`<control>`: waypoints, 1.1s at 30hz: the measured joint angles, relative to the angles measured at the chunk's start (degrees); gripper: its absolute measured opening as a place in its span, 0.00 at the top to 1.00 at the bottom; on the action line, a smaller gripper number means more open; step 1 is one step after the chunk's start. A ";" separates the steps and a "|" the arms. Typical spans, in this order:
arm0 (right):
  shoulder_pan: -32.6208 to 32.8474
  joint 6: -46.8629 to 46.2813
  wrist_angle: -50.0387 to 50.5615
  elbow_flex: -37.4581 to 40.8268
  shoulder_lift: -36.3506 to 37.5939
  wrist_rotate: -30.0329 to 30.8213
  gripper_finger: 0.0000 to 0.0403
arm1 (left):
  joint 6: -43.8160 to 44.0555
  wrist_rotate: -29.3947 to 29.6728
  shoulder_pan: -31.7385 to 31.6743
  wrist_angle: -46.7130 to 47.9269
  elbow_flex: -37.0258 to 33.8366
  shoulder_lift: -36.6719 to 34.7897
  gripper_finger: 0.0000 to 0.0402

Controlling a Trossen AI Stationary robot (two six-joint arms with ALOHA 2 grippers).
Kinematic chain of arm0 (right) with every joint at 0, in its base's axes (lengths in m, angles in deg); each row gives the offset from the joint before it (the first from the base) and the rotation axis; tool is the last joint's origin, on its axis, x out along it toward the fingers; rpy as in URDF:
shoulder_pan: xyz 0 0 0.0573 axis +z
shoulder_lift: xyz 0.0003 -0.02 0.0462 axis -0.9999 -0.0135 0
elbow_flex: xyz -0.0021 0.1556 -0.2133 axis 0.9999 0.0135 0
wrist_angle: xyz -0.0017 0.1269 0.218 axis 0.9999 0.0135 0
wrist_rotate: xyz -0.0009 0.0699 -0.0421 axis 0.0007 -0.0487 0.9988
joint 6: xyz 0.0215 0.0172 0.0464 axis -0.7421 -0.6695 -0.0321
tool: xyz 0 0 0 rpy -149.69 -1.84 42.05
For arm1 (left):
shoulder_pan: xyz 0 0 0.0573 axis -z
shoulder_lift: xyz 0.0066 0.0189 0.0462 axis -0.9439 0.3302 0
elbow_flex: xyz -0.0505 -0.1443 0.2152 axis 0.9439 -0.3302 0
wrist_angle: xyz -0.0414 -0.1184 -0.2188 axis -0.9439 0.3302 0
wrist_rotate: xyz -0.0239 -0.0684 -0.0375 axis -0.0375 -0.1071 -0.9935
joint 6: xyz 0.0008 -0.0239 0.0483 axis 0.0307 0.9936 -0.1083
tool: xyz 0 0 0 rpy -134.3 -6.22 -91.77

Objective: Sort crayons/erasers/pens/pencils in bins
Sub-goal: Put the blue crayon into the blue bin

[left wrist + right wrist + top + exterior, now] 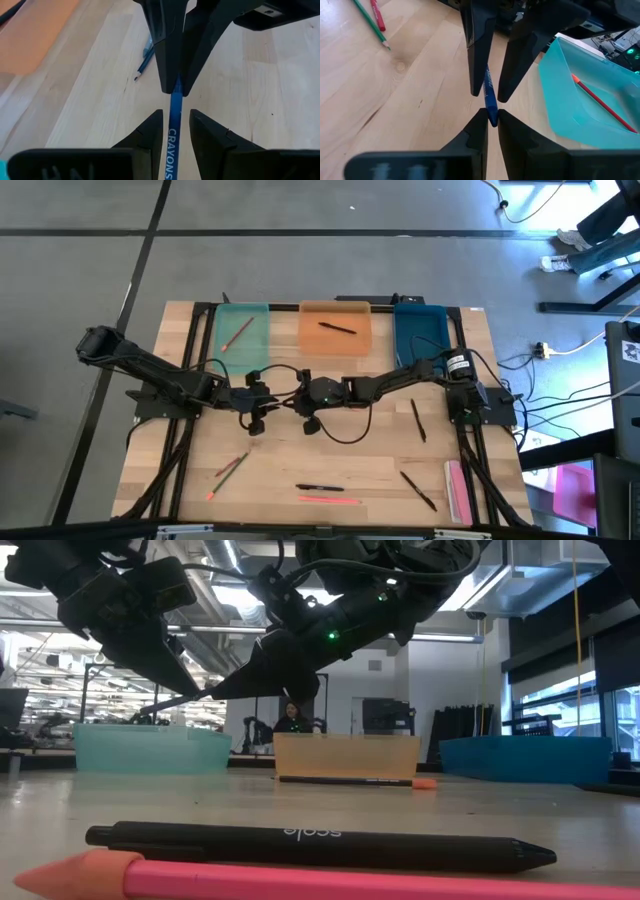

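A blue crayon [173,142] hangs in the air over the table's middle, between my two grippers. My right gripper [491,114] is shut on it. My left gripper [176,119] faces it from the table's left, open, one finger on either side of the crayon's other end, with a gap showing beside it. In the high view the two meet at the centre, left [272,396] and right [295,396]. The teal bin [225,345] holds a red pencil [237,333]. The orange bin [312,340] holds a black pen [338,328]. The blue bin [420,330] stands at the far right. My right gripper pinches one end of the crayon [490,102] between its two fingertips. The fingers come from the table's right, slanting down, and lie along the crayon. The crayon is lifted clear of the table and sticks out beyond the fingertips into the gap of the left gripper.
On the wood lie black pens [418,420] [418,490] [320,487], a pink pencil [330,500], a green pencil and a red crayon at the near left [232,468] and a pink flat strip [457,485]. A blue pencil [144,61] lies below the grippers. Cables hang under both arms.
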 joint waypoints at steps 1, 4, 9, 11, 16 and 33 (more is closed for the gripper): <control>0.00 0.00 0.01 0.00 0.00 0.00 0.89 | 0.00 0.00 0.00 0.23 0.00 0.00 0.78; 0.00 0.00 0.00 0.00 0.00 0.00 0.89 | 0.30 0.02 -0.02 1.36 0.00 0.00 0.78; 0.00 0.00 0.00 0.00 0.00 0.00 0.89 | 0.43 0.03 0.00 3.24 0.00 0.00 0.78; 0.00 0.00 0.06 0.00 0.00 0.00 0.89 | 0.58 0.02 -0.01 3.94 -0.02 0.00 0.78; 0.00 0.00 1.08 0.00 0.00 0.30 0.89 | 0.94 0.00 0.02 4.45 -0.02 0.00 0.78; -1.90 -2.85 5.99 0.02 0.07 0.94 0.89 | 2.54 -1.84 0.07 9.77 -0.02 0.00 0.78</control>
